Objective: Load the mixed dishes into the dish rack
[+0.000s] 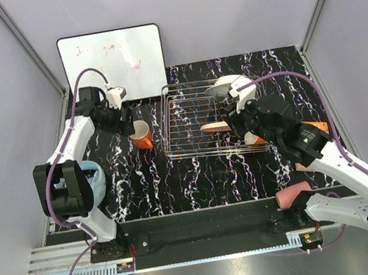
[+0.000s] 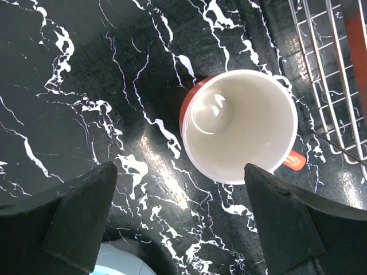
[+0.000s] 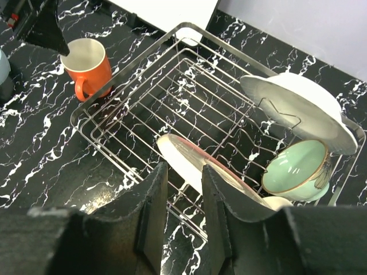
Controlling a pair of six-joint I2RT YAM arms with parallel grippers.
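The left tool hangs open over the upright orange mug, which stands on the desk at 9 o'clock of the dish rack. The mug sits off-centre toward one finger, handle at 4 o'clock. A descent here could clip the rim and tip it against the wires. The right tool grips nothing.

Dish rack bare at left; white plate, mint-green bowl block its right.

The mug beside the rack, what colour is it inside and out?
The mug is orange outside and white inside, clearest in the right wrist view.
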